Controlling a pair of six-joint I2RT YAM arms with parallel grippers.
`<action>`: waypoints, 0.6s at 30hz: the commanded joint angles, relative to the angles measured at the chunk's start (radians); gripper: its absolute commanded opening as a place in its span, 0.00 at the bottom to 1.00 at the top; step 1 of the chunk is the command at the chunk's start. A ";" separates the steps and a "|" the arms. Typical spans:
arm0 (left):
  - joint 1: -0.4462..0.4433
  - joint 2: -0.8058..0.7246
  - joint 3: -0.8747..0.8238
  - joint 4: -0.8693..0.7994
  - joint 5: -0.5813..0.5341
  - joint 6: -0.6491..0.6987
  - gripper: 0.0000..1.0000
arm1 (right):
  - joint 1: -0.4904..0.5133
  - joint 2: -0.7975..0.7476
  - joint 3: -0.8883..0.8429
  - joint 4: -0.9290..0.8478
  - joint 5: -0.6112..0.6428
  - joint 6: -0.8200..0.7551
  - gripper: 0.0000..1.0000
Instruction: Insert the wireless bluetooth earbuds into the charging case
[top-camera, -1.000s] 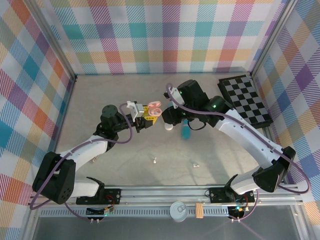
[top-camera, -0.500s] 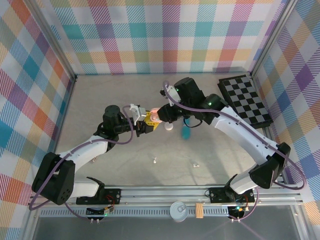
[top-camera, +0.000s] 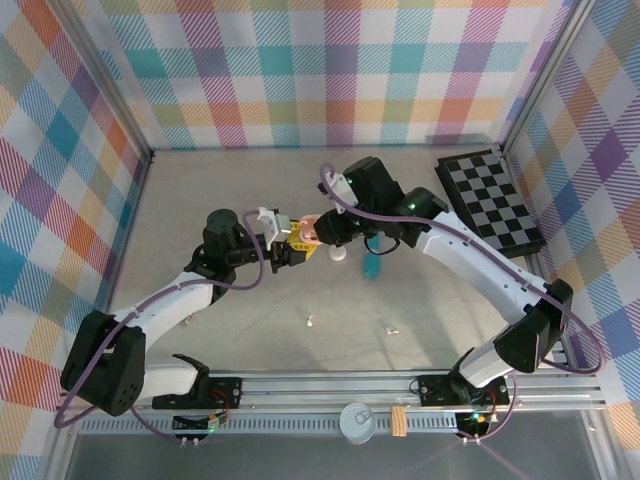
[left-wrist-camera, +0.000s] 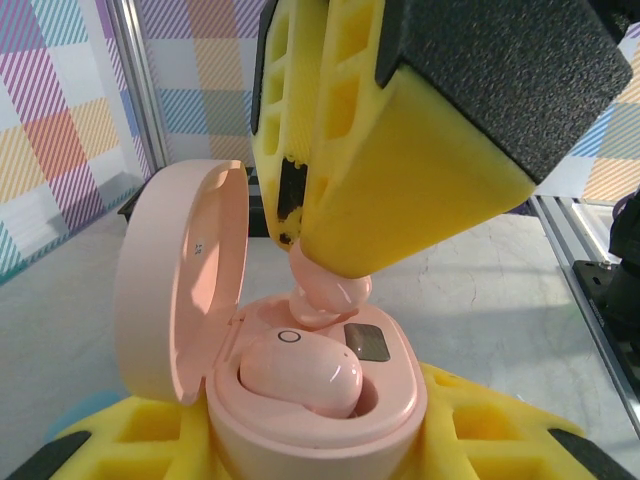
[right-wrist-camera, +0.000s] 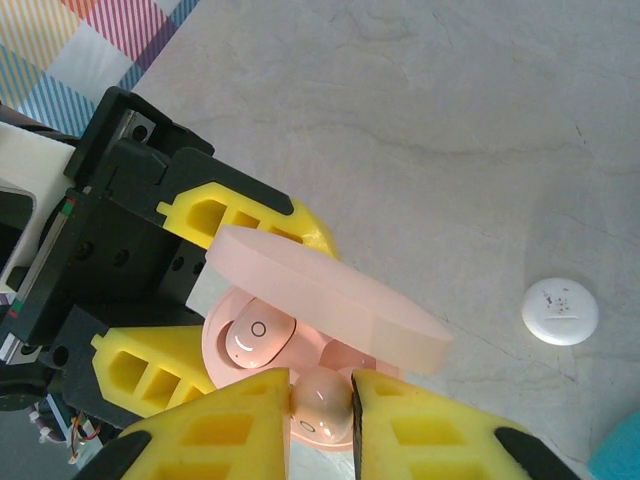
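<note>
My left gripper (top-camera: 292, 247) is shut on a pale pink charging case (left-wrist-camera: 400, 400), held above the table with its lid (left-wrist-camera: 180, 280) swung open. One pink earbud (left-wrist-camera: 300, 375) lies seated in the near slot. My right gripper (right-wrist-camera: 320, 400) is shut on the second pink earbud (right-wrist-camera: 320, 392), pinched between its yellow fingers (left-wrist-camera: 400, 200). That held earbud (left-wrist-camera: 330, 292) hangs right over the case's far slot, touching or almost touching it. In the right wrist view the seated earbud (right-wrist-camera: 258, 335) shows under the lid (right-wrist-camera: 330, 300). Two tiny white earbuds (top-camera: 310, 321) (top-camera: 391, 330) lie on the table.
A small white round case (top-camera: 338, 254) and a teal object (top-camera: 372, 266) lie just right of the grippers. A checkerboard (top-camera: 490, 195) sits at the back right. The bare tabletop (top-camera: 200, 190) is ringed by plaid walls.
My right gripper has moved left with the pink earbud and now sits over the open case. The left gripper has held the case almost still.
</note>
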 joint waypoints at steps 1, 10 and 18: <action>-0.007 -0.026 0.019 0.021 0.013 0.016 0.27 | -0.007 0.005 -0.020 0.002 0.008 0.015 0.21; -0.007 -0.018 0.013 0.054 0.002 0.005 0.27 | -0.009 0.007 -0.012 -0.034 0.023 0.025 0.22; -0.007 -0.018 0.016 0.059 0.002 0.006 0.27 | -0.010 -0.002 -0.006 -0.044 0.023 0.030 0.22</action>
